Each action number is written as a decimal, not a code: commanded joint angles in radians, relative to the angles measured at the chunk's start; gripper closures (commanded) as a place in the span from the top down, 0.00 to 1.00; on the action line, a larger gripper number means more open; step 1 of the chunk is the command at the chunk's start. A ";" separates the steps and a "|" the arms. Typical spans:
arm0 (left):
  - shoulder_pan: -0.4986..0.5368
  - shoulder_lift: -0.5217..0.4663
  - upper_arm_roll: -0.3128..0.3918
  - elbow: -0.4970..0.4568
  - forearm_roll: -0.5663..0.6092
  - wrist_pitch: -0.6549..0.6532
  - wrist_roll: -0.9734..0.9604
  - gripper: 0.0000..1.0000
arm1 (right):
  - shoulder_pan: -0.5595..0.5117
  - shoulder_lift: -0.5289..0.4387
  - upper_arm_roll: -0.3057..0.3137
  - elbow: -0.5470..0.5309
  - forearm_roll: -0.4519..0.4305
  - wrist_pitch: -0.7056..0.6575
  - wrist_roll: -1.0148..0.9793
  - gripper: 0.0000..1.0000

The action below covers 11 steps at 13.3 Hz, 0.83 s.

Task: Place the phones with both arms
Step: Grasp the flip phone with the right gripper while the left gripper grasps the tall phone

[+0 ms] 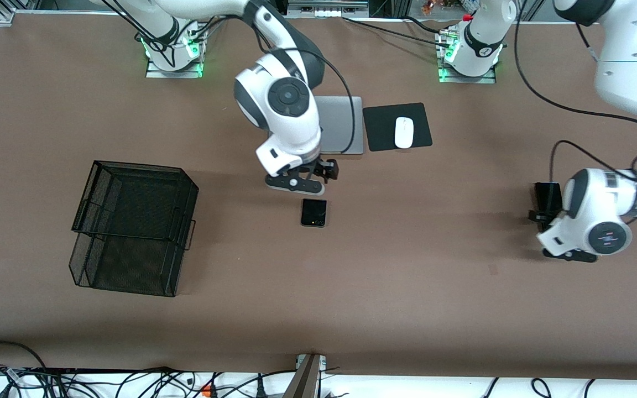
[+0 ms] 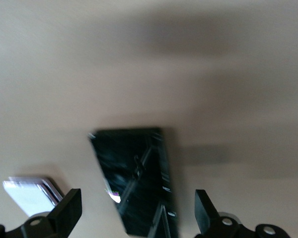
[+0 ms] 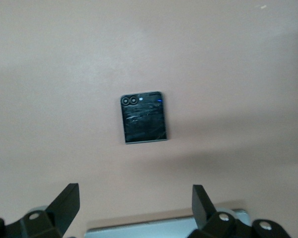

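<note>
The small black flip phone (image 1: pixel 313 213) lies flat at the table's middle and also shows in the right wrist view (image 3: pixel 143 117). My right gripper (image 1: pixel 324 170) is open and empty (image 3: pixel 134 196), over the table between the laptop's edge and that phone. The long black slab (image 1: pixel 548 196) lies toward the left arm's end, partly hidden by the left arm. In the left wrist view the slab (image 2: pixel 134 178) lies under my open left gripper (image 2: pixel 137 203), between its fingers. The pale lavender-white phone (image 2: pixel 30 194) lies beside it; the front view hides it.
A black wire-mesh basket (image 1: pixel 130 226) stands toward the right arm's end. A grey laptop (image 1: pixel 346 124) lies under the right arm's wrist, and its edge shows in the right wrist view (image 3: pixel 164 225). A white mouse (image 1: pixel 404 132) rests on a black pad (image 1: pixel 379 130) beside the laptop.
</note>
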 commanded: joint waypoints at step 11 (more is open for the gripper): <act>0.138 -0.022 -0.043 -0.146 -0.164 0.152 0.065 1.00 | 0.020 0.259 -0.026 0.006 -0.094 0.263 0.028 1.00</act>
